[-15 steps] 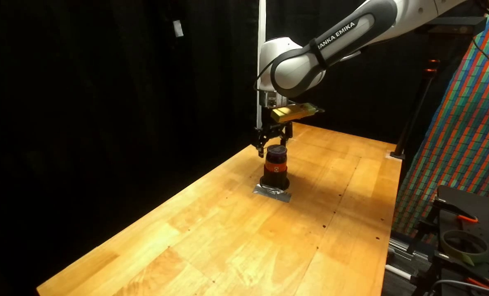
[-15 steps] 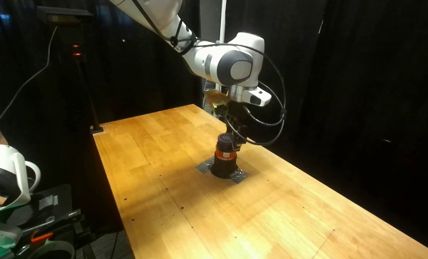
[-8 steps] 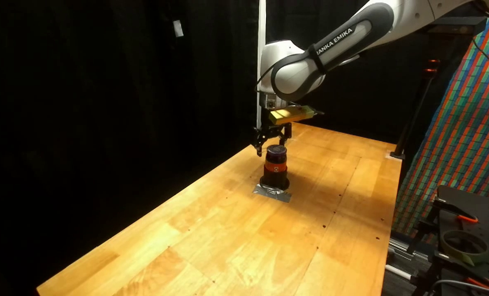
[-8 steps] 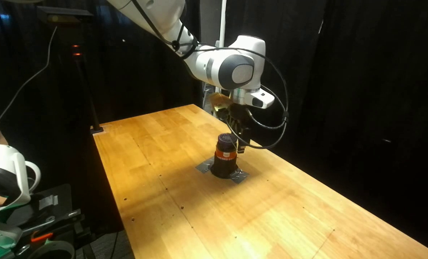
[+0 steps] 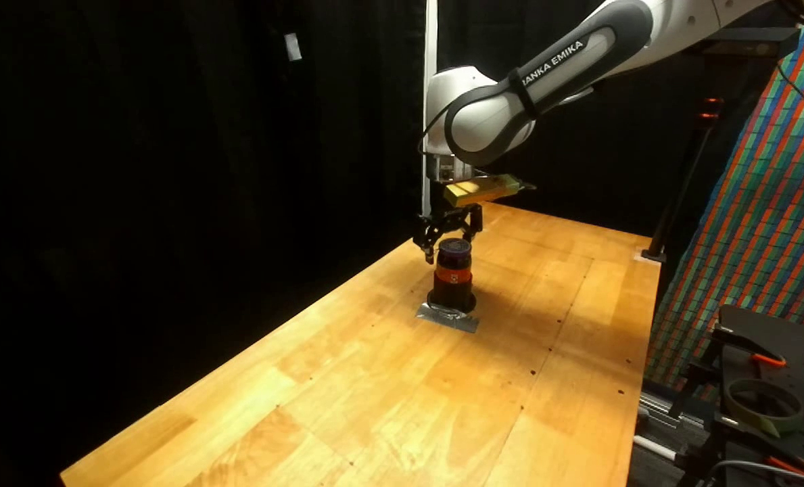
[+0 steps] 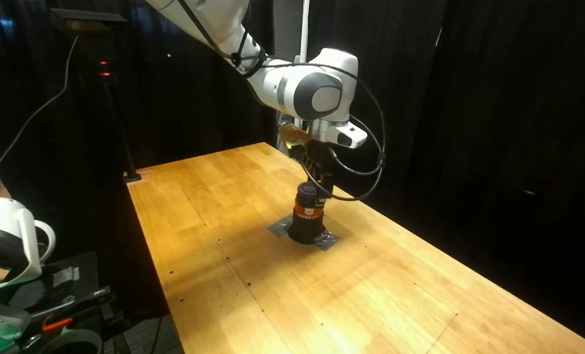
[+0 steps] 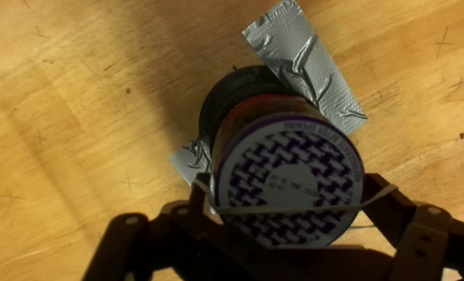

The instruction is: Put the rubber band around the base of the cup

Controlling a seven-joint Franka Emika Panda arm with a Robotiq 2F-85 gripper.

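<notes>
The cup is a short dark jar with an orange-red band, upright in both exterior views (image 5: 454, 275) (image 6: 307, 212). In the wrist view its purple and white patterned lid (image 7: 294, 168) faces me. My gripper (image 7: 288, 185) is open, its fingertips on either side of the lid; it also shows in both exterior views (image 5: 449, 247) (image 6: 323, 196). The pale rubber band (image 7: 290, 210) is stretched between the two fingertips. Its near strand crosses over the lid and bends at the rim on both sides. The far strand cannot be made out clearly. The cup's base is partly hidden under the lid.
Silver tape (image 7: 313, 70) fixes the cup's dark base to the wooden table (image 5: 388, 385). Tape also shows in an exterior view (image 6: 327, 241). The table's edge lies some way from the gripper, with black curtain beyond. A side cart (image 5: 780, 338) holds a tape roll (image 5: 763, 406).
The arm has shifted slightly and my gripper is a little lower at the cup's top, its fingers still wide apart. The cup has not moved.
</notes>
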